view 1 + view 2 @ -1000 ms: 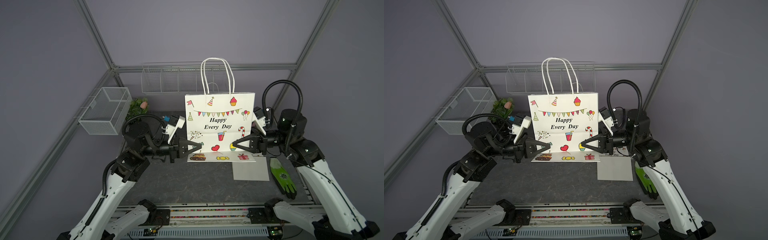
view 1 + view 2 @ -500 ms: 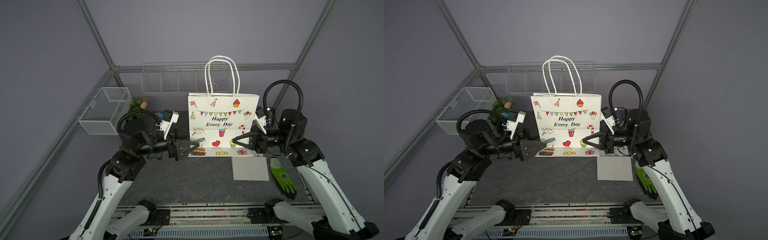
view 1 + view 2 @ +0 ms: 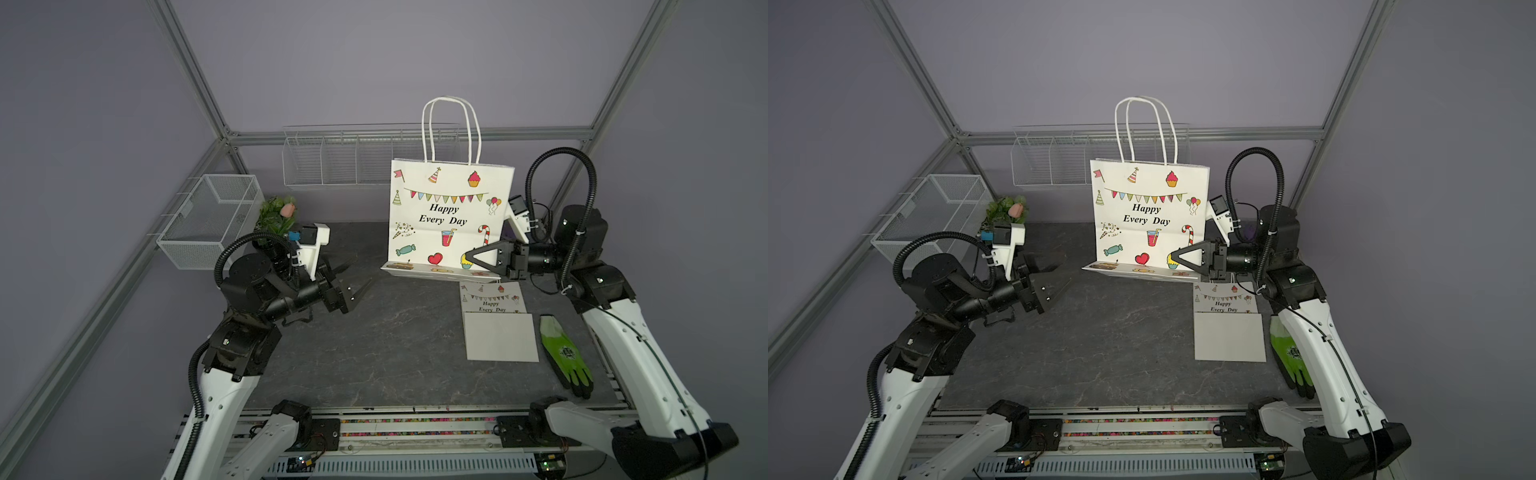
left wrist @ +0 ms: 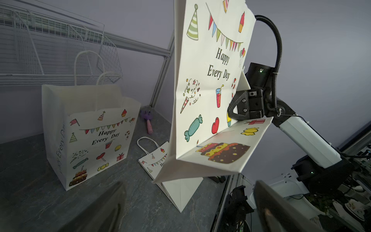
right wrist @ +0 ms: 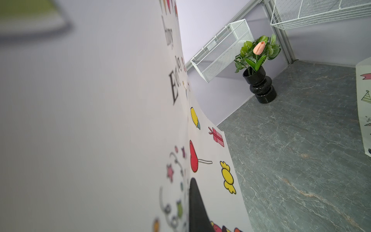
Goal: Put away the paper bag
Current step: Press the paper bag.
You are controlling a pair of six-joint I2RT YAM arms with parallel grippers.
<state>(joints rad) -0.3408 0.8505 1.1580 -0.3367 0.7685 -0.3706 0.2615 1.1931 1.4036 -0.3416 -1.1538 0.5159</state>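
Bag [image 3: 451, 216]: white paper with party prints and "Happy Every Day". It is upright and flattened, handles up, with the bottom flap folded forward. It is well apart from the vase [image 5: 261, 86], toward the right arm's side.
Right gripper [image 3: 467, 259]: fingers closed on the bag's lower corner, the one farther from the vase, at the crease above the flap.
Left gripper [image 3: 356, 277]: fingers spread wide, holding nothing. It is between vase and bag, apart from both, pointing toward the bag.
Vase: black, with green leaves and a pink bud, standing on the table [image 3: 374, 353].
Flat bag [image 3: 498, 336]: same print, lying folded on the table, beyond the bag from the vase.
Glove [image 3: 565, 353]: green and black, just beside the flat bag, on its side away from the vase.
Open bag [image 4: 90, 136]: same print, standing open on the table in the left wrist view. It is hidden in both top views.
Basket [image 3: 208, 220]: white mesh, near the vase.
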